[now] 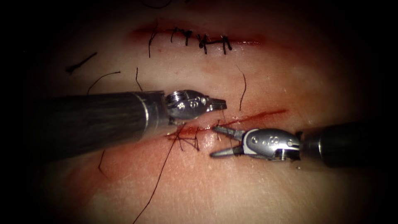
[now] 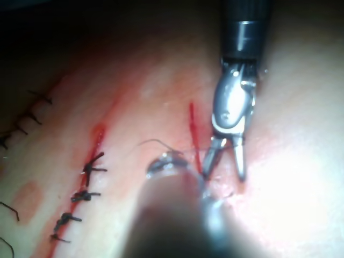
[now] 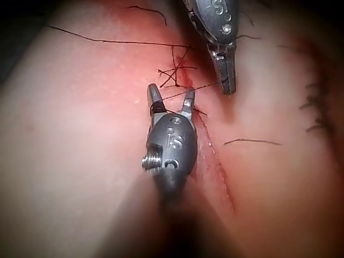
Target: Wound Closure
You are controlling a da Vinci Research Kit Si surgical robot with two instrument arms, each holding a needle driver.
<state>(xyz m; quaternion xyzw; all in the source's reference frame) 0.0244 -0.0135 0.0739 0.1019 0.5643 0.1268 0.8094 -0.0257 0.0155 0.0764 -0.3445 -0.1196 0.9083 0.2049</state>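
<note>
Needle not made out among the tools and stitches; cannot tell where it lies.

Thread [image 1: 159, 178] dark and thin, running from the stitches at the near cut [image 1: 232, 121] down toward seven o'clock across the tissue [image 1: 248, 191]. Crossed strands knotted at the cut's left end, between the two tools, seen as a small star of thread in the right wrist view [image 3: 173, 72]. A fine strand stretched from the left gripper's tip toward the right gripper [image 3: 196, 88].

Left gripper [image 1: 217, 103] entering from nine o'clock, tip just above the cut, jaws together and seemingly pinched on that strand of thread; grip itself too small to confirm beyond the strand meeting the tip. Same tool in the right wrist view [image 3: 226, 70], closed and pointing down at the cut.

Right gripper [image 1: 217, 142] entering from three o'clock, jaws spread apart in a V, upper tip at the cut's edge, lower tip over bare tissue, holding nothing. Open V also plain in the left wrist view [image 2: 224, 158] and the right wrist view [image 3: 172, 99].

Far cut [image 1: 199, 39] toward twelve o'clock, already closed with a row of dark stitches. Loose cut ends of thread [image 1: 81, 64] scattered toward ten o'clock. Red fluid [image 1: 182, 132] along both cuts.
</note>
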